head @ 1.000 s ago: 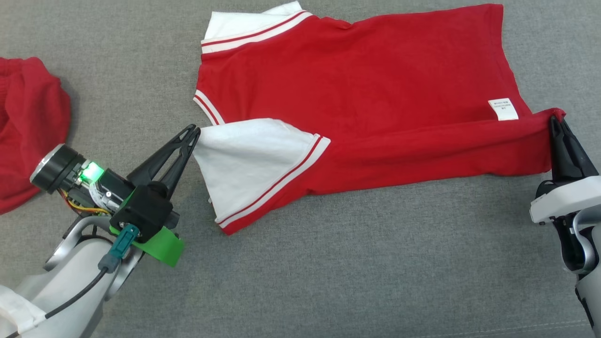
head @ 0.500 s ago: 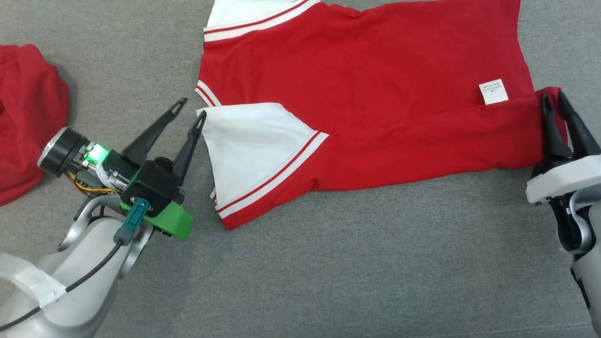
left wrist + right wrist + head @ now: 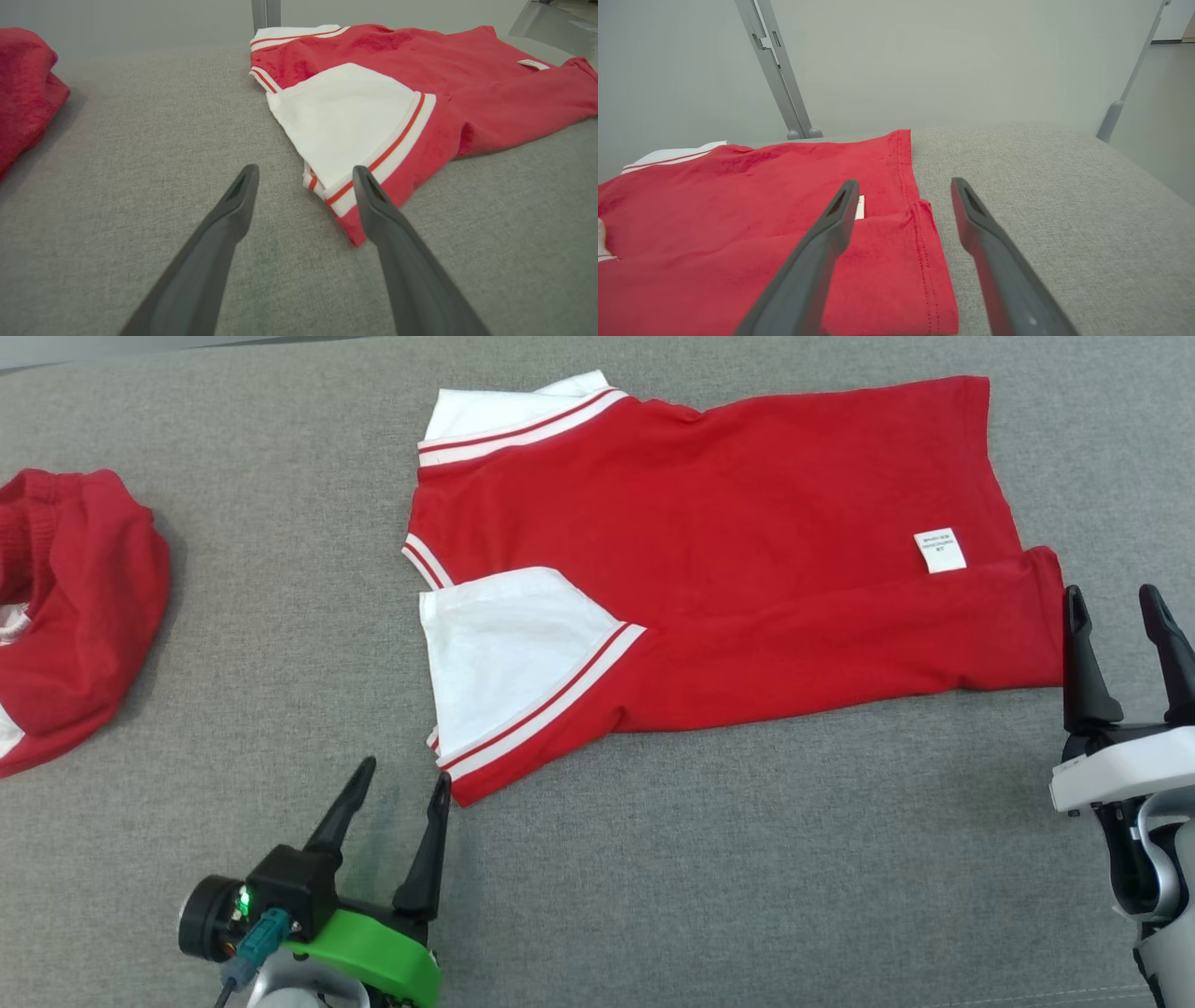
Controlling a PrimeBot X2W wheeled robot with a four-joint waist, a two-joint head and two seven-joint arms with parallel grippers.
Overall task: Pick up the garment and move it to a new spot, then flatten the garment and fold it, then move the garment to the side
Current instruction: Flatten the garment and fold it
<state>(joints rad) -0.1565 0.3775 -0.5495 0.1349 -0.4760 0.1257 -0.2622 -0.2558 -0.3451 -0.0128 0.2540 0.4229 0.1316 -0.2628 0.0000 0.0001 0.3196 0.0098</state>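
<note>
A red shirt with white sleeves (image 3: 709,560) lies flat on the grey cloth surface, its near long edge folded over onto the body. The white sleeve (image 3: 345,121) with red stripes lies on top at the left. A white label (image 3: 939,550) shows near the hem. My left gripper (image 3: 401,782) stands open just off the shirt's near left corner, touching nothing; that corner (image 3: 348,214) lies between its fingertips in the left wrist view. My right gripper (image 3: 1116,602) is open beside the hem's folded corner (image 3: 924,242), empty.
A second red garment (image 3: 70,607) lies bunched at the far left, also seen as a red heap (image 3: 23,88). Grey metal frame posts (image 3: 775,65) rise behind the table. The table's right edge (image 3: 1148,177) drops away well to the right of my right gripper.
Both grippers have opened and let go of the shirt's folded edge, which now rests on the body. The left gripper drew back toward me; the right barely moved.
</note>
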